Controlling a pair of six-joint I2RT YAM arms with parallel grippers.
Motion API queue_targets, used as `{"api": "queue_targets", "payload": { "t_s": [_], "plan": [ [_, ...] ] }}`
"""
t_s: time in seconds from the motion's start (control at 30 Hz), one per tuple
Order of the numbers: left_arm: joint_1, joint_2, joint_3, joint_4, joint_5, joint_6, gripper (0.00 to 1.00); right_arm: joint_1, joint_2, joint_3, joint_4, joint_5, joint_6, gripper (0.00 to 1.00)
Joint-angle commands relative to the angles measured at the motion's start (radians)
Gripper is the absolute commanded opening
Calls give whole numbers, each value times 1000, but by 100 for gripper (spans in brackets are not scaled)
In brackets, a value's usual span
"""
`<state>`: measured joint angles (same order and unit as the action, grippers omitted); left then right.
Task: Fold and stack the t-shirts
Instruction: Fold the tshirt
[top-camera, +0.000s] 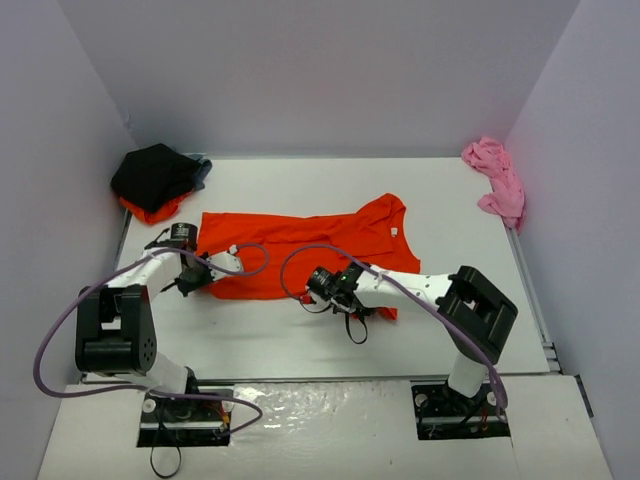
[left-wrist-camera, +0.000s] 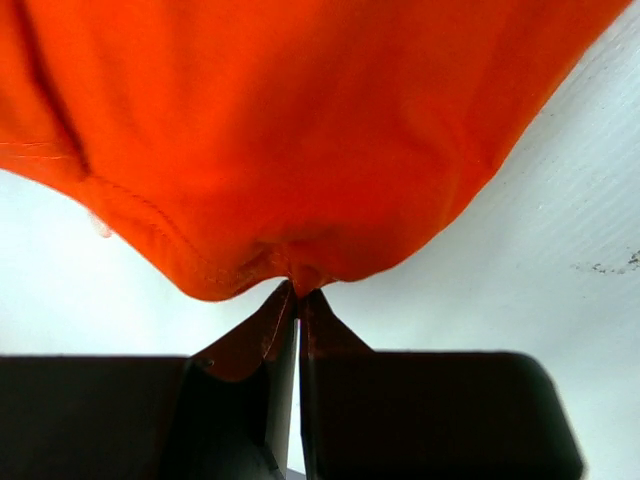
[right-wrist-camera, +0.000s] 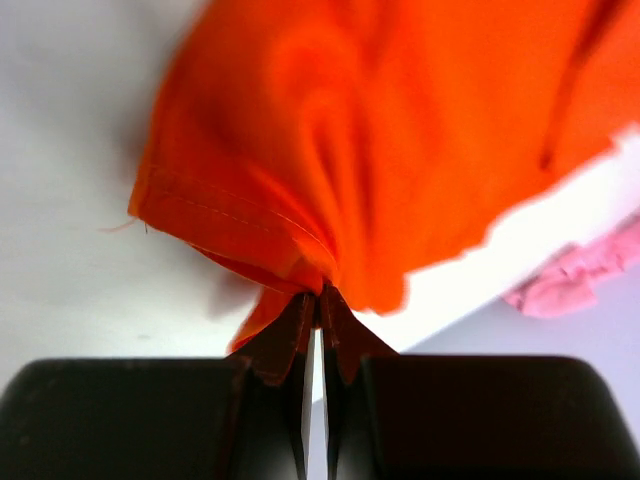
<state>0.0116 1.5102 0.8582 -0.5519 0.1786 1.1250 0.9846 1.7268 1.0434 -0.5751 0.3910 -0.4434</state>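
Left wrist view: the left gripper (left-wrist-camera: 298, 296) has its jaws pressed together with no gap, pinching a stitched corner of the orange-red t-shirt (left-wrist-camera: 300, 130). The cloth fans out ahead of and above the fingertips, lifted into a shallow tent. Bare white table (left-wrist-camera: 570, 200) lies open to either side of the pinch point.

Right wrist view: the right gripper (right-wrist-camera: 318, 296) is likewise clamped tight, on a bunched fold of the same shirt beside a double-stitched hem. The cloth rises away from the tips in pleats. Table is free to the left of the fingers. Ahead and to the right, past the table's edge line, lies the pink t-shirt (right-wrist-camera: 575, 275), well apart.

Top external view: the orange-red shirt lies flat with its long axis running sideways between the two grippers and on past the right one. Its collar points to the right and its hem to the left. The left gripper holds the near hem corner; the right gripper holds the near edge further along. On the near side of both grippers, toward the arm bases, the table is bare. A bare strip also runs beyond the shirt's far edge up to the back wall (top-camera: 300, 70). Beyond the left gripper, in the far left corner, the black t-shirt (top-camera: 152, 172) sits heaped on a second orange-red t-shirt (top-camera: 150, 211), near the table's left edge.
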Motion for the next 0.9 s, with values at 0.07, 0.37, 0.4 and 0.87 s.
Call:
{"api": "queue_targets", "payload": {
  "t_s": [0.07,0.37,0.4,0.87],
  "plan": [
    [4,-72,152,-47,87,-60,0,-34,-61,110,5,196,-63,0],
    [41,50,329,-36,161,-171,0,-150,4,258,87,285,-140,0],
    [48,70,346,-35,166,-177,0,-175,11,273,105,291,-157,0],
    [163,327,591,-21,218,-276,0,-446,254,499,200,287,-279,0]
  ]
}}
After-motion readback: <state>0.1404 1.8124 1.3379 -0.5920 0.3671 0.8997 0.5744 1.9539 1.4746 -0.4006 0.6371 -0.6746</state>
